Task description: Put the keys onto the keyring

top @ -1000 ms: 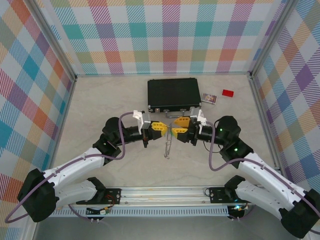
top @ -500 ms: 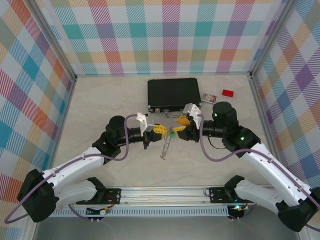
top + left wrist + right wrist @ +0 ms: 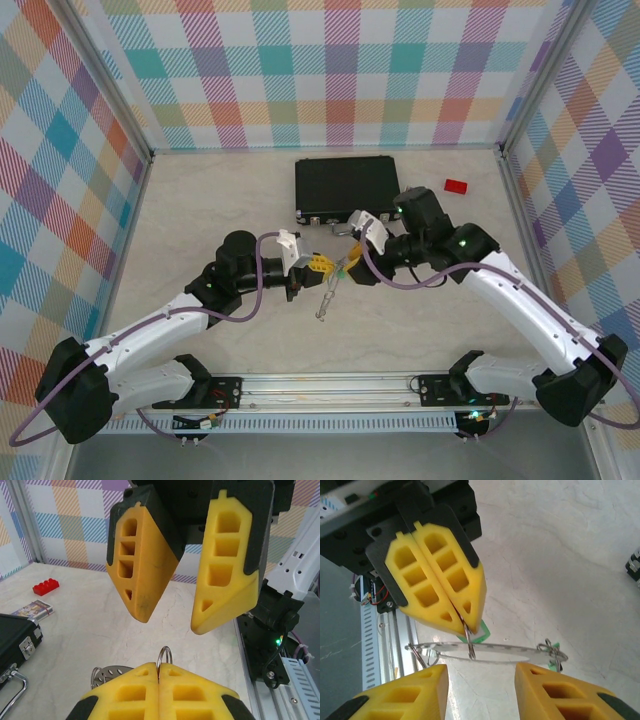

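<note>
Since a second ago our right arm has turned its gripper. The right gripper [image 3: 172, 622] now faces the left gripper [image 3: 472, 622], its open fingers just short of the left tips. Our left fingers stay clenched on the keyring [image 3: 490, 653] by a small wire loop. The ring hangs just beneath them, with a green key [image 3: 481, 630] just behind their tips. Beyond both grippers the black case [image 3: 345, 185] lies closed, contents unseen.

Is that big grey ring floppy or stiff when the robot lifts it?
Probably stiff: the keyring looks like thin metal, a flat line edge-on. Likely light and swingy: it dangles from a small wire loop in the shut left gripper.
</note>
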You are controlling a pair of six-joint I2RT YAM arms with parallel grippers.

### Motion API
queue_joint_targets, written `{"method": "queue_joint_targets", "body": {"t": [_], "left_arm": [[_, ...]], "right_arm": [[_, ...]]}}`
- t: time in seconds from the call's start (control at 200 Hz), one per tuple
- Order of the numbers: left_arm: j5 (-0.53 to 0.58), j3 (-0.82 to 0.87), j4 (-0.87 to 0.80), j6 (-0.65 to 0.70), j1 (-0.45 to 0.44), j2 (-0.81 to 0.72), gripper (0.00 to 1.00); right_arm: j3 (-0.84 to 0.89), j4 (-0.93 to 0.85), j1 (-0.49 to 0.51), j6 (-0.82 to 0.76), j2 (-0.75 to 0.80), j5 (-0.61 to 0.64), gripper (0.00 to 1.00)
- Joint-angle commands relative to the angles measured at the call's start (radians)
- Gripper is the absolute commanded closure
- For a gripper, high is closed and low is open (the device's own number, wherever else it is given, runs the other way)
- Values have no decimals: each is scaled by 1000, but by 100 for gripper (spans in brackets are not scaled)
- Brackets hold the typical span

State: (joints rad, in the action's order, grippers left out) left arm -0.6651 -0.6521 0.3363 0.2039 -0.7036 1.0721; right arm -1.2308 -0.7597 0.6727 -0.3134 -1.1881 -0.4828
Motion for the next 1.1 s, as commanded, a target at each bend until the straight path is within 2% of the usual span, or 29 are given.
{"method": "queue_joint_targets", "body": {"t": [0.0,0.27,0.525,0.755,0.93,1.005,1.065,1.095], "left_arm": [[-24,-33,10,21,4,-2,100],[-30,-35,12,20,4,-4,100],[-35,-37,17,14,4,-2,100],[-36,-37,20,11,4,-6,100],[-36,-35,24,8,4,-5,100],[-37,-35,25,6,4,-6,100],[-38,-33,29,4,4,-5,100],[-39,-33,29,5,4,-5,100]], "right_arm": [[-54,-68,20,-45,-39,-20,62],[-86,-87,47,-67,-88,7,63],[-91,-87,55,-73,-101,7,73],[-91,-85,67,-76,-115,13,73],[-93,-82,72,-78,-125,10,80],[-92,-84,74,-81,-126,9,88],[-91,-81,73,-81,-124,7,100],[-89,-80,74,-82,-123,7,100]]}}
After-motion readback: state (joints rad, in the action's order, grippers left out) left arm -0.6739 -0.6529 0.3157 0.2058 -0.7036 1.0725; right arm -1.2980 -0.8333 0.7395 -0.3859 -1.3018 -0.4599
